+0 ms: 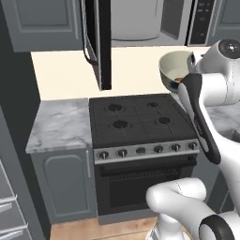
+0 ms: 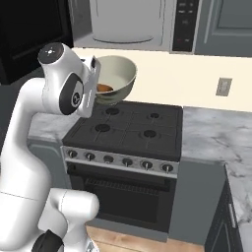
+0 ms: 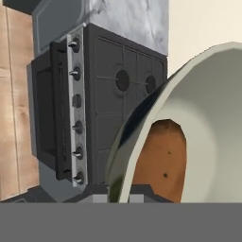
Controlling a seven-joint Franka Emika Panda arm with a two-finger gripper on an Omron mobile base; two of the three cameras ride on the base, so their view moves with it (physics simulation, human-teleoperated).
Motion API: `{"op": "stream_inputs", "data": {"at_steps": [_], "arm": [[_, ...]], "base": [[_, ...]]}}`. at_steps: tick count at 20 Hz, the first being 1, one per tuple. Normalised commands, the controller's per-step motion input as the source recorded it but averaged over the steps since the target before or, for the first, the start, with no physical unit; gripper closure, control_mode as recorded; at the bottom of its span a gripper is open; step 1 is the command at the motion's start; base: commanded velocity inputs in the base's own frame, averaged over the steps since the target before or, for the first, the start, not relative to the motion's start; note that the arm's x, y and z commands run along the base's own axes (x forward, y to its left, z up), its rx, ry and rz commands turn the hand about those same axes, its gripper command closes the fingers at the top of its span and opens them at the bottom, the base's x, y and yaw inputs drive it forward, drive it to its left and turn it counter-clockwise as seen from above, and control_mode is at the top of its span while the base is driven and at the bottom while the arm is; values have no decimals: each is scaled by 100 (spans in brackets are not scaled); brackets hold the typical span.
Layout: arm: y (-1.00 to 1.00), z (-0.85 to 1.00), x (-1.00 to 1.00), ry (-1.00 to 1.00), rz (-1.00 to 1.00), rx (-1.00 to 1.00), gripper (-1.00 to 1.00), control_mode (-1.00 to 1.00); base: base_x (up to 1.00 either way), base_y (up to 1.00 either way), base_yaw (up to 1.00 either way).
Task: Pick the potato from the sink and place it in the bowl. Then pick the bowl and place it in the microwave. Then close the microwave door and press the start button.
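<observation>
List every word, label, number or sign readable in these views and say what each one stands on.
No text can be read anywhere.
Microwave control panel: small pale marks on the dark panel, too blurred to read.
Stove knobs: no legible markings.
Bowl, potato, wall outlet: no lettering.

Both base views over stove (image 1: pixel 140 119)
</observation>
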Motion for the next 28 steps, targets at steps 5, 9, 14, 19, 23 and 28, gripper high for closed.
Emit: {"op": "stream_inputs", "data": {"at_steps": [5, 9, 14, 19, 23, 28], "arm": [[0, 0, 0, 0, 0, 0, 100, 100], [0, 0, 0, 0, 0, 0, 100, 100], [0, 0, 0, 0, 0, 0, 100, 100], [0, 0, 0, 0, 0, 0, 100, 100], [0, 0, 0, 0, 0, 0, 100, 100], [0, 0, 0, 0, 0, 0, 100, 100]], "base": [[48, -19, -5], [54, -11, -8], [45, -4, -7], [52, 0, -6], [47, 0, -1], [13, 0, 0]]}}
